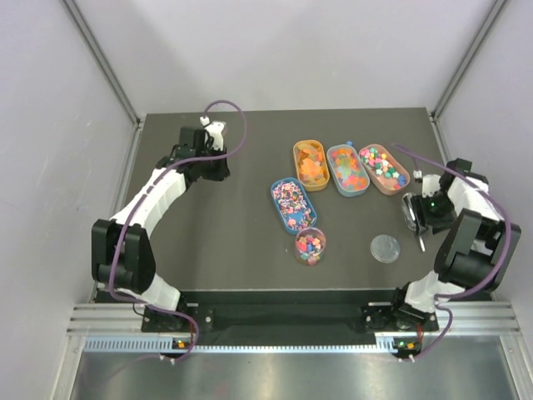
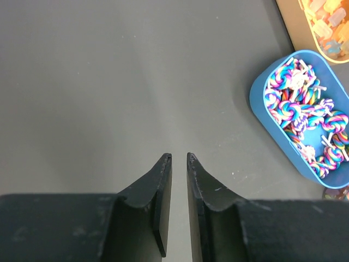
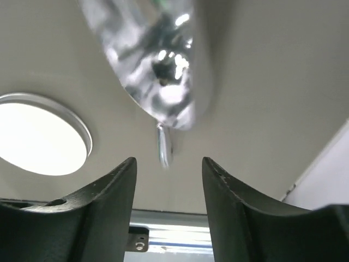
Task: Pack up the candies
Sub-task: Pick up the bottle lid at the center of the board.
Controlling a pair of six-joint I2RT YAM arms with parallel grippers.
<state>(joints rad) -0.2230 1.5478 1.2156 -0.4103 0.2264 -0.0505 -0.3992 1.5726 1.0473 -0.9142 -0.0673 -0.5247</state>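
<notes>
Candies [image 1: 310, 247], tiny and multicoloured, are sitting in a small clear plastic cup [image 1: 322, 242] near the front of the dark grey table [image 1: 225, 233], with more filling the blue oval tray [image 1: 274, 190] just behind it. The scoop is apparently being released. The right gripper [image 3: 169, 161] is standing with jaws well apart, and the thin handle [image 3: 163, 146] of the shiny metal scoop [image 3: 155, 60] is lying between them, touching neither. Lifting straight up is advisable, so nothing drags it toward the clear round lid [image 3: 38, 136]. The left gripper [image 2: 179, 158] is hovering over bare table, jaws parted by a slit, gripping nothing.

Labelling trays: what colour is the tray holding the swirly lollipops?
Blue tray, clearest in left wrist view.
</notes>
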